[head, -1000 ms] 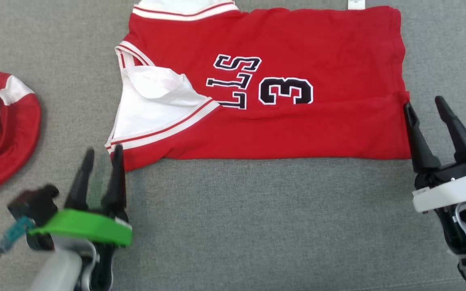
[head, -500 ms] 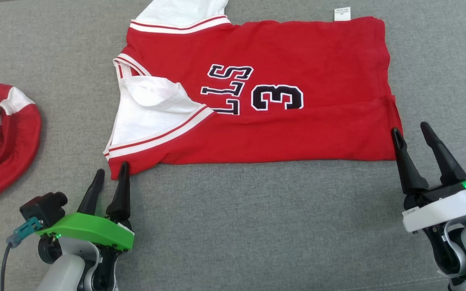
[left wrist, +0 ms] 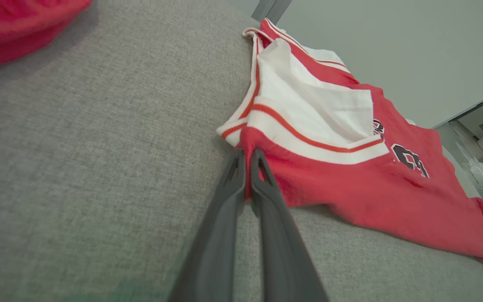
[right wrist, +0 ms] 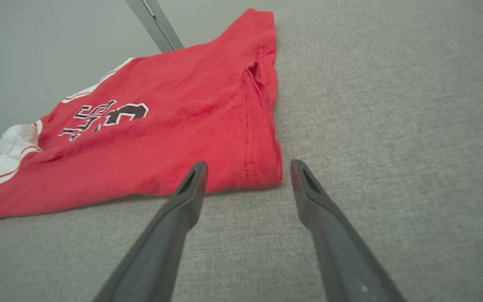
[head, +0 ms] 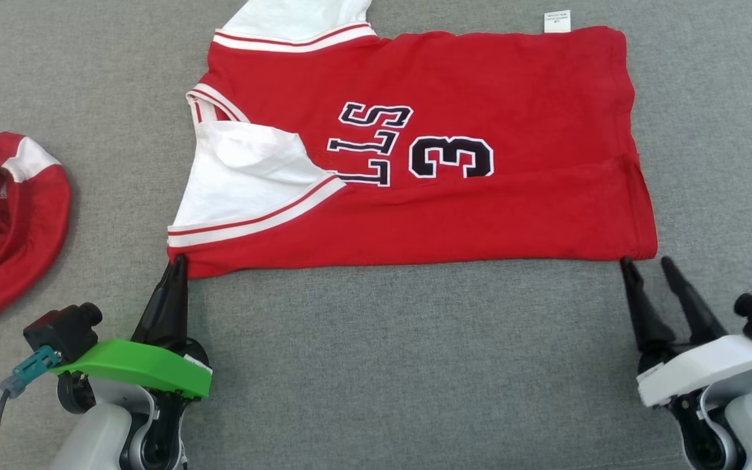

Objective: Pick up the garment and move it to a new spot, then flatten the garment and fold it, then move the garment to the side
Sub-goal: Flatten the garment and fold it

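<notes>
1. While lying flat on the grey surface [head: 415,365], the garment [head: 480,215] is showing in the head view with its near edge facing both grippers. The left gripper [head: 179,262] is pinching the near left corner with fingers pressed together. The right gripper [head: 645,262] is standing with fingers spread wide, just short of the near right corner.
2. Left wrist view: the closed fingers are clamping a pinch of red fabric at that corner.
3. Right wrist view: the hem corner is lying between the parted fingertips, which are gripping nothing.
</notes>
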